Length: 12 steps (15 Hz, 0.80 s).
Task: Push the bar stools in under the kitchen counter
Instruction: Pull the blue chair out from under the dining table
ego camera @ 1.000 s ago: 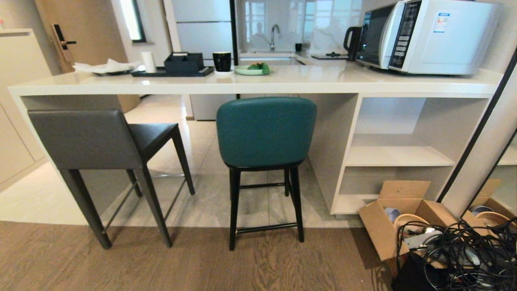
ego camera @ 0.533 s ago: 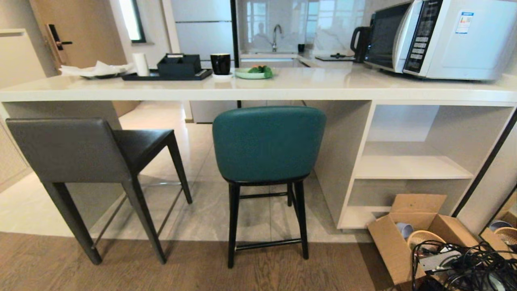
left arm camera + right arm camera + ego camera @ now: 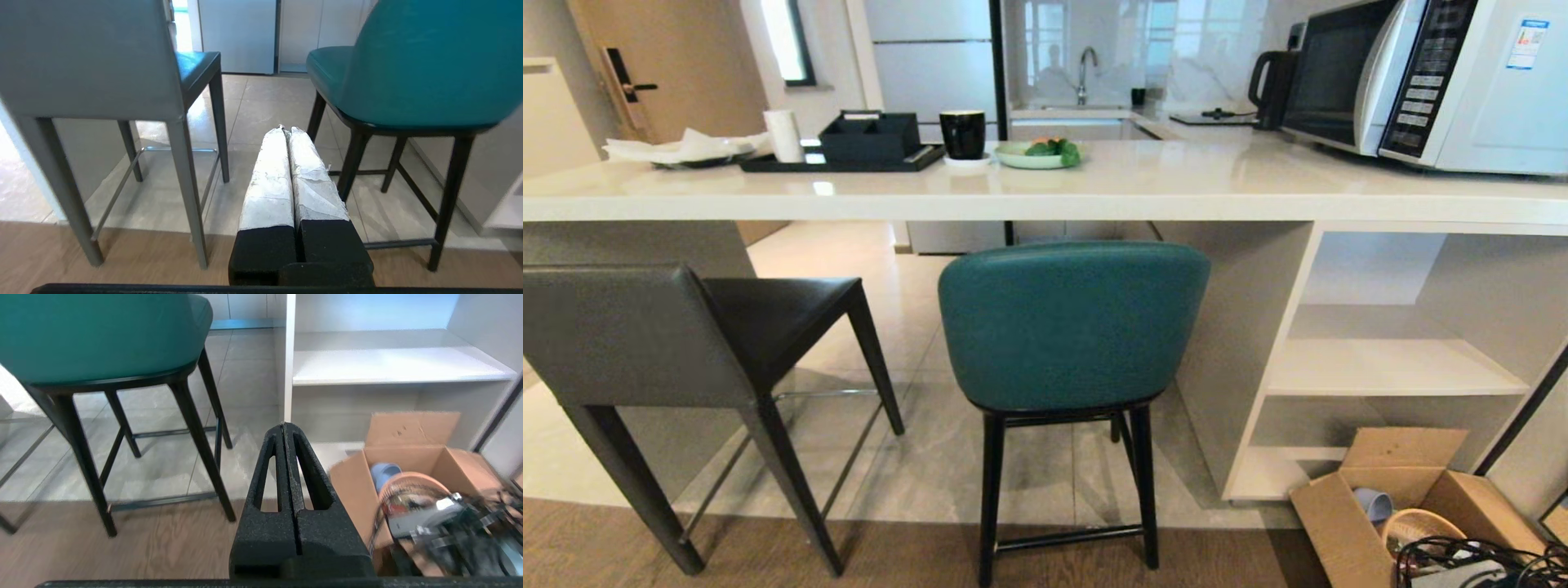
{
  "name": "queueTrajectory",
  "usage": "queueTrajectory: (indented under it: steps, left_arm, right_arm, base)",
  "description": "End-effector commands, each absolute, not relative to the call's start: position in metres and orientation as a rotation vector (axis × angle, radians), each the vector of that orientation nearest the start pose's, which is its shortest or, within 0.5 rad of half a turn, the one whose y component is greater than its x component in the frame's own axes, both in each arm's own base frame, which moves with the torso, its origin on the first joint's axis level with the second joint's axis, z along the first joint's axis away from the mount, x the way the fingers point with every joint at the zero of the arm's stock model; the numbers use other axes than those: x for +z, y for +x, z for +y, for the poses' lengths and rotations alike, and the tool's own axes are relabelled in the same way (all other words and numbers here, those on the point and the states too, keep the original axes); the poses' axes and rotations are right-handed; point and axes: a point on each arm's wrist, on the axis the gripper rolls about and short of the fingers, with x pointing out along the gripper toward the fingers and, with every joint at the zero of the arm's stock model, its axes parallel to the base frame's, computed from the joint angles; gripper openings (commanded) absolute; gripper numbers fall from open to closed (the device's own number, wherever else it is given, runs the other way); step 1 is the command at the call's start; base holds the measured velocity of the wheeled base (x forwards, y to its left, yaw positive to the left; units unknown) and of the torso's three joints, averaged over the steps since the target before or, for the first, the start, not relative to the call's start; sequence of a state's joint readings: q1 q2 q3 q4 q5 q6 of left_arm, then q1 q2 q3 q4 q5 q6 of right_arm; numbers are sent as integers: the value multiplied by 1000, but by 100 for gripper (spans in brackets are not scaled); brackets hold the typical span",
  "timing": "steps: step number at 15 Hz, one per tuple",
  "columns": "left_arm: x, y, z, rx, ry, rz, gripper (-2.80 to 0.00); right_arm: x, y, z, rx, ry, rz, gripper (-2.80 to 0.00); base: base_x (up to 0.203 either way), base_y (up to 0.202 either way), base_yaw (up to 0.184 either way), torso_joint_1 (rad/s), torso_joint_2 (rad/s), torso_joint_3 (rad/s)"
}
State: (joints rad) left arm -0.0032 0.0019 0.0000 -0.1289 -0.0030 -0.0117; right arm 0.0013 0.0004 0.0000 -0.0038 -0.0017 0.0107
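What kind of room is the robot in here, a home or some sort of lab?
Most likely a home or apartment kitchen. A white kitchen counter carries a microwave and kettle, a sink tap stands behind, and two bar stools, teal and grey, wait at the counter.

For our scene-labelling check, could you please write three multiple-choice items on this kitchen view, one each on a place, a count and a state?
1. What stands on the kitchen counter at its right end?
A. a microwave
B. a toaster
C. a potted plant

2. How many bar stools are at the counter?
A. one
B. two
C. three

3. How are the left gripper's jaws?
A. wide open
B. closed on a stool leg
C. shut on nothing

Key: 1 A, the microwave sits there; 2 B, a grey stool and a teal stool; 3 C, the left gripper has its wrapped fingers pressed together in open air.
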Motion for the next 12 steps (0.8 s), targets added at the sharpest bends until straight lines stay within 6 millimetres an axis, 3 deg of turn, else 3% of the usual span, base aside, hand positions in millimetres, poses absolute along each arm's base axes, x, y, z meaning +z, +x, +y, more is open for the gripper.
queueTrajectory:
  steps: [1, 12]
  left_arm:
    - [78, -20, 0, -7, -12, -87, -280]
    - [78, -20, 0, -7, -12, -87, -280]
  right_arm:
    - [76, -23, 0, 0, 11, -3, -280]
    - [76, -23, 0, -1, 11, -3, -280]
  base:
    - [196, 0, 1, 3, 2, 2]
    - [195, 0, 1, 3, 2, 2]
